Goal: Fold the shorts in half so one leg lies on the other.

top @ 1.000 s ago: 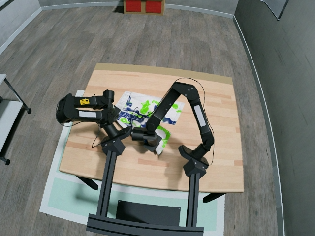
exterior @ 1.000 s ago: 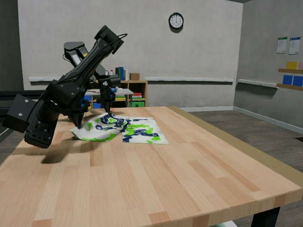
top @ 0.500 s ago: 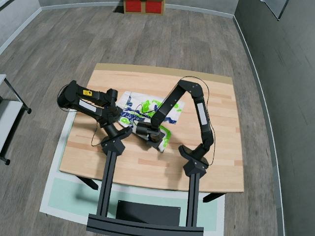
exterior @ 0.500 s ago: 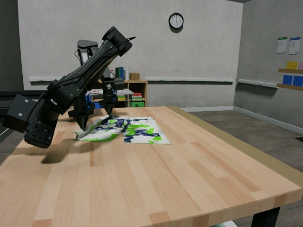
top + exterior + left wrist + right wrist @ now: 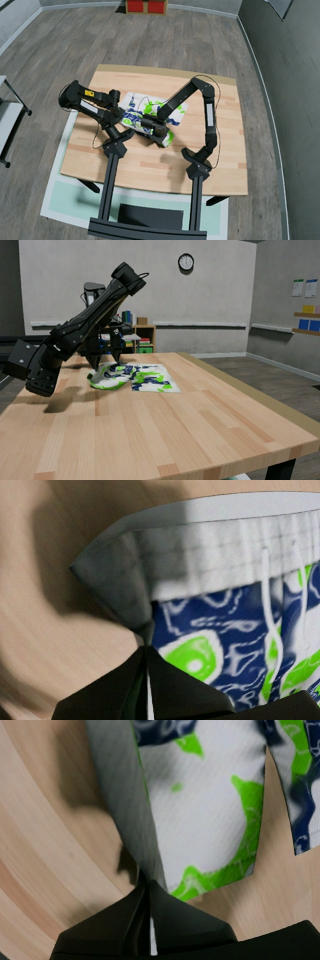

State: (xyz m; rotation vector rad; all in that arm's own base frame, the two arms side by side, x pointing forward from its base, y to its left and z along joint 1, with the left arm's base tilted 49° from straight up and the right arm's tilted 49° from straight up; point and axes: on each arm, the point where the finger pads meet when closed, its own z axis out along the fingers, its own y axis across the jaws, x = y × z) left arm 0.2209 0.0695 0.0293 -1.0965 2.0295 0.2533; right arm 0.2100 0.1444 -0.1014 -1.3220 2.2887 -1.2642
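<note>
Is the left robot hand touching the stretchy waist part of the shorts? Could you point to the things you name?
Touching: the left wrist view shows the left gripper (image 5: 120,119) (image 5: 118,362) (image 5: 146,654)'s closed tips pinching the waistband (image 5: 126,102) (image 5: 200,560)'s side edge.

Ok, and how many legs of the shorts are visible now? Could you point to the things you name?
2: one leg (image 5: 156,380) lies flat on the table (image 5: 180,428); the other leg (image 5: 108,383) is partly lifted, beside the right gripper (image 5: 96,369) (image 5: 149,888).
</note>
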